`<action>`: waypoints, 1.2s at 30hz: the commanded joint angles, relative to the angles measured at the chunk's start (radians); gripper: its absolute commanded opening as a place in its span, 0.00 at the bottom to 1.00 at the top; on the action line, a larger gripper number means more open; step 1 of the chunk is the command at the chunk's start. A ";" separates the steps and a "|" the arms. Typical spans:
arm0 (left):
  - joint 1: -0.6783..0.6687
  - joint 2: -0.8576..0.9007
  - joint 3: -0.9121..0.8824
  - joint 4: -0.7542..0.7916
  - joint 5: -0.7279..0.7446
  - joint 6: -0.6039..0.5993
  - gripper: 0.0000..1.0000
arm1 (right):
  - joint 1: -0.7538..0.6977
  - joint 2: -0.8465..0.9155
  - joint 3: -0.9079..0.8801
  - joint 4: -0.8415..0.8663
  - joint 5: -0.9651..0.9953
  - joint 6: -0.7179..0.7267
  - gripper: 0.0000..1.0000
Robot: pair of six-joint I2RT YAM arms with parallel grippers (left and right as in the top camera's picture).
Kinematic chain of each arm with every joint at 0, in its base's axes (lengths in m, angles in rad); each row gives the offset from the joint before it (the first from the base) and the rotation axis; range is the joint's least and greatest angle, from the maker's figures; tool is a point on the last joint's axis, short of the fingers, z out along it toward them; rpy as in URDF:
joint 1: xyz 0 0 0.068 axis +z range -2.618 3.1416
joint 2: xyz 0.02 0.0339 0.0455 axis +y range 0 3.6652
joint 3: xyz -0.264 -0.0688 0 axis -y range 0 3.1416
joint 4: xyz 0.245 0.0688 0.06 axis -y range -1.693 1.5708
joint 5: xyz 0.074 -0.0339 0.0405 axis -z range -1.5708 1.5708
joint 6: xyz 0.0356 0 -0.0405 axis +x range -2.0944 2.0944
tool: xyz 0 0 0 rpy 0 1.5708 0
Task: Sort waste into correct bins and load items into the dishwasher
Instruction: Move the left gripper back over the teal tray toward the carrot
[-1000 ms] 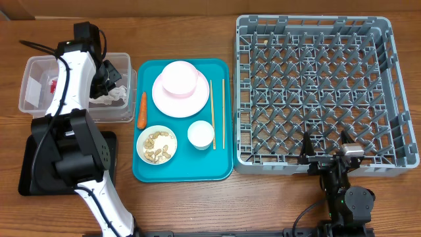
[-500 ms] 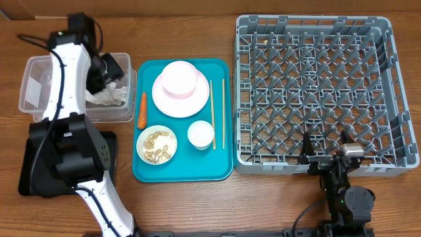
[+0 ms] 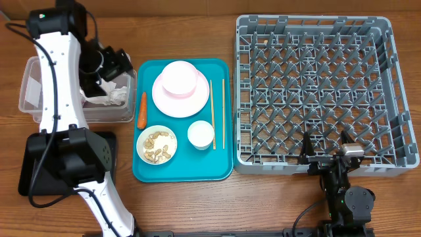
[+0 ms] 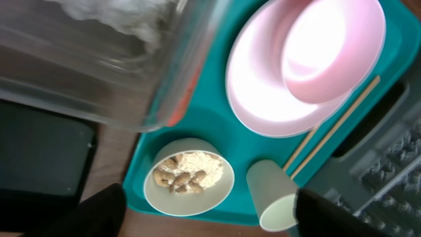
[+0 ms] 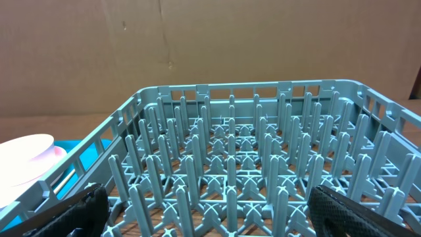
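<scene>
My left gripper (image 3: 113,64) hangs open and empty over the right end of the clear tub (image 3: 33,99), one of the bins. Crumpled white paper (image 3: 106,97) lies inside the tub. In the left wrist view its dark fingertips (image 4: 99,212) frame the bowl of beige scraps (image 4: 187,176) and the white cup (image 4: 276,197). An orange carrot (image 3: 141,110), a pink plate (image 3: 164,99) with a bowl (image 3: 181,78) on it, and chopsticks (image 3: 212,112) rest on the teal tray (image 3: 184,170). My right gripper (image 3: 325,155) stands open at the front edge of the grey dishwasher rack (image 3: 316,85).
The flat black tray (image 3: 29,171) lies front left, partly under the left arm's base. The right wrist view looks across the rack's upright pegs (image 5: 230,171) to a cardboard wall. Bare wooden table (image 3: 197,204) runs along the front.
My left gripper has opened and drawn up and back from the tub. The crumpled paper stays in the tub. The right arm has not moved.
</scene>
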 commanded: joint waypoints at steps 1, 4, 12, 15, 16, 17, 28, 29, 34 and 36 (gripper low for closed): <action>-0.083 -0.016 -0.029 -0.003 0.062 0.077 0.75 | 0.007 -0.001 -0.010 0.006 0.008 -0.004 1.00; -0.158 -0.016 -0.058 -0.003 0.061 0.077 0.75 | 0.007 -0.001 -0.010 0.006 0.008 -0.004 1.00; -0.364 -0.016 -0.082 -0.003 -0.058 0.046 0.74 | 0.007 -0.001 -0.010 0.006 0.008 -0.004 1.00; -0.429 -0.016 -0.083 -0.003 -0.086 0.042 0.76 | 0.007 -0.001 -0.010 0.006 0.008 -0.004 1.00; -0.446 -0.016 -0.083 -0.003 -0.094 0.032 0.77 | 0.007 -0.001 -0.010 0.006 0.008 -0.004 1.00; -0.462 -0.016 -0.083 -0.003 -0.100 0.026 0.77 | 0.007 -0.001 -0.010 0.006 0.008 -0.004 1.00; -0.497 -0.032 -0.083 -0.004 -0.112 0.024 0.62 | 0.007 -0.001 -0.010 0.006 0.008 -0.003 1.00; -0.497 -0.037 -0.084 -0.004 -0.112 0.024 0.62 | 0.007 -0.001 -0.010 0.006 0.008 -0.004 1.00; -0.497 -0.102 -0.127 -0.004 -0.122 0.027 0.70 | 0.007 -0.001 -0.010 0.006 0.008 -0.004 1.00; -0.497 -0.136 -0.172 -0.004 -0.122 0.027 0.71 | 0.007 -0.001 -0.010 0.006 0.008 -0.004 1.00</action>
